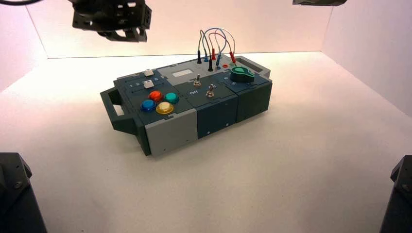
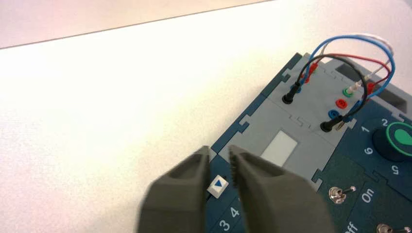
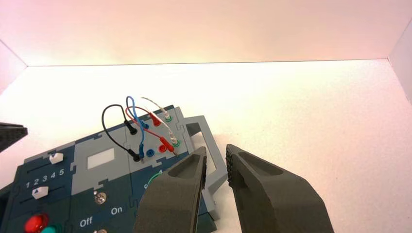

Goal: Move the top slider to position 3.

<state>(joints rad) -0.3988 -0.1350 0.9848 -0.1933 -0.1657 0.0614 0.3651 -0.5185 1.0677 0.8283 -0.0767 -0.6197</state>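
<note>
Left tool (image 2: 219, 170) hovering over top slider (image 2: 217, 184), fingers fairly wide apart, presumably lined up to nudge cap; slider near box's 10 o'clock corner; right tool (image 3: 216, 162) parked, slightly apart.

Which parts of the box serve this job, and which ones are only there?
For the job:
top slider
digit 3
left claw, above the slider

Only there:
second slider
round buttons
toggle switches
green knob
wires
right claw
</note>
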